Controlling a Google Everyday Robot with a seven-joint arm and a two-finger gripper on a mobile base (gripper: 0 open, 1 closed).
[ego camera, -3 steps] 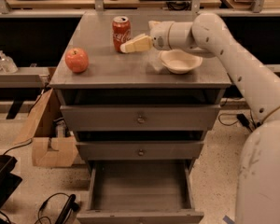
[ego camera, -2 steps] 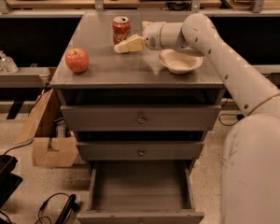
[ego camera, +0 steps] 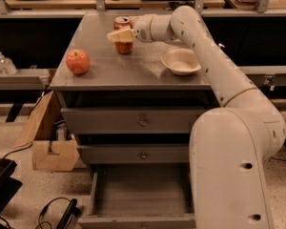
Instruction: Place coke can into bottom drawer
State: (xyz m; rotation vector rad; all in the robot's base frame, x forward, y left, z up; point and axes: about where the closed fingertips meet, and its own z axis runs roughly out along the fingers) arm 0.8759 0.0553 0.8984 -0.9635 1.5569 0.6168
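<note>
The coke can (ego camera: 123, 46), red with a silver top, stands upright near the back middle of the grey cabinet top (ego camera: 109, 73). My gripper (ego camera: 120, 35) reaches in from the right and its pale fingers (ego camera: 118, 35) lie across the front of the can at mid height, hiding part of it. The bottom drawer (ego camera: 139, 192) is pulled out below, showing a bare grey floor and side walls.
A red apple (ego camera: 77, 61) sits at the left of the cabinet top and a white bowl (ego camera: 180, 61) at the right. Two shut drawers with round knobs (ego camera: 143, 122) sit above the open one. A cardboard box (ego camera: 47, 142) and cables lie on the floor to the left.
My gripper has moved left along the cabinet top, from beside the bowl to over the coke can. The can, apple and bowl have not moved.
</note>
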